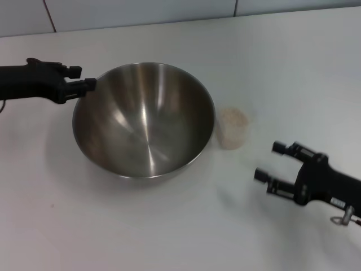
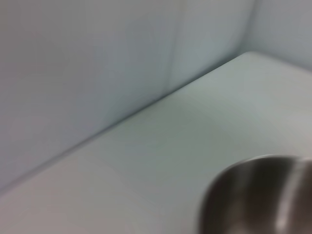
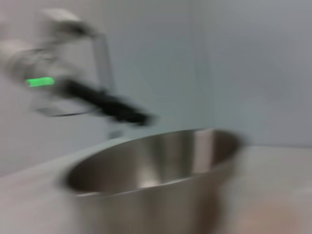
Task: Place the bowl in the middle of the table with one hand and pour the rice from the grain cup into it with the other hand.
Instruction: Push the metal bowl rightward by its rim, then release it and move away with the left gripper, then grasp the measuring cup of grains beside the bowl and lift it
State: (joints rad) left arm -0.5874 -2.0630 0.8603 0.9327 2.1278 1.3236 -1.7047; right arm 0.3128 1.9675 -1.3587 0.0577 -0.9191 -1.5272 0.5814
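Bowl (image 1: 144,121): stands upright on the table (image 1: 282,62), a little left of the middle of the head view; the steel interior holds nothing visible. It also shows at the edge of the left wrist view (image 2: 258,195) and fills the lower part of the right wrist view (image 3: 156,180).
Grain cup (image 1: 233,127): upright on the table, just beside the bowl's right rim, touching or nearly so; which of the two cannot be told.
Rice (image 1: 233,118): pale grains fill the cup close to its brim.
Left gripper (image 1: 84,79): at the bowl's far left rim, arm reaching in from the left edge. The fingertips sit close together right at the rim; whether they pinch the rim or merely touch it cannot be told.
Right gripper (image 1: 269,161): low over the table near the right front, well apart from the bowl and near but clear of the cup. Jaws spread wide, holding nothing, fingers pointing toward the cup.
Wall (image 1: 141,11): pale panels rise behind the table's far edge.
Left arm, seen from the right wrist (image 3: 105,105): blurred dark shape beyond the bowl's rim.
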